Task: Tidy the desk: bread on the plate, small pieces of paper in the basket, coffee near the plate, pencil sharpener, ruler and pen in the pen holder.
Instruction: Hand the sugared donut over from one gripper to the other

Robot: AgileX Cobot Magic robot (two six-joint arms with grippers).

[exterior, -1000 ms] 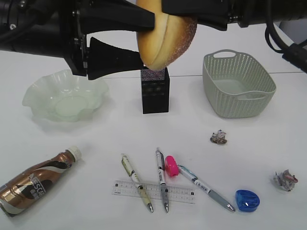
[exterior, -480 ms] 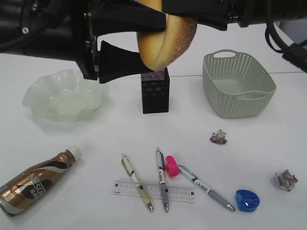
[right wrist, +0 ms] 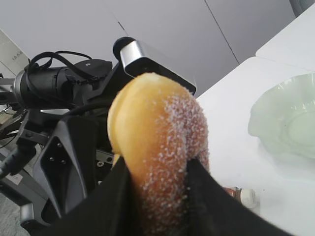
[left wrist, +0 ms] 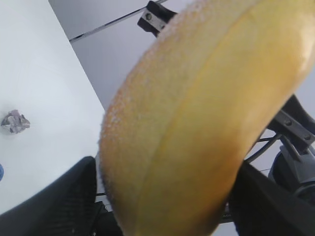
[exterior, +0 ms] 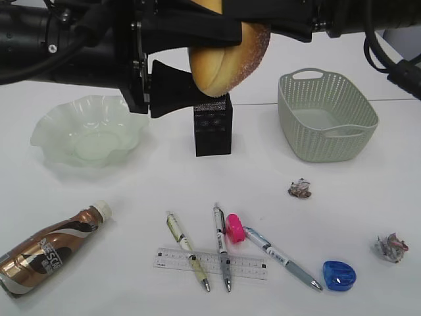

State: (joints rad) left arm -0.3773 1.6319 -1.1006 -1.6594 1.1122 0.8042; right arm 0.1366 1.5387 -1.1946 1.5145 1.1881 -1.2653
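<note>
The golden, sugar-dusted bread (exterior: 230, 59) hangs high over the black mesh pen holder (exterior: 212, 128), with my right gripper (exterior: 245, 20) shut on it. The right wrist view shows both of its fingers pressed into the bread (right wrist: 157, 142) where that gripper (right wrist: 160, 196) closes. From the left, my left gripper (exterior: 216, 62) reaches in open, one jaw on either side of the bread (left wrist: 197, 123). A sliver of gap shows at one finger (left wrist: 49, 206). The pale green plate (exterior: 46, 128) lies empty at left.
The grey-green basket (exterior: 309, 125) stands at right. The coffee (exterior: 49, 250) lies on its side front left. Three pens (exterior: 222, 247), the ruler (exterior: 171, 258), a pink sharpener (exterior: 235, 227) and a blue one (exterior: 339, 275) lie in front. Two paper scraps (exterior: 300, 189) (exterior: 391, 248) lie at right.
My left gripper has slid to the right, so its open jaws now straddle the bread. The bread and the right gripper have stayed put.
</note>
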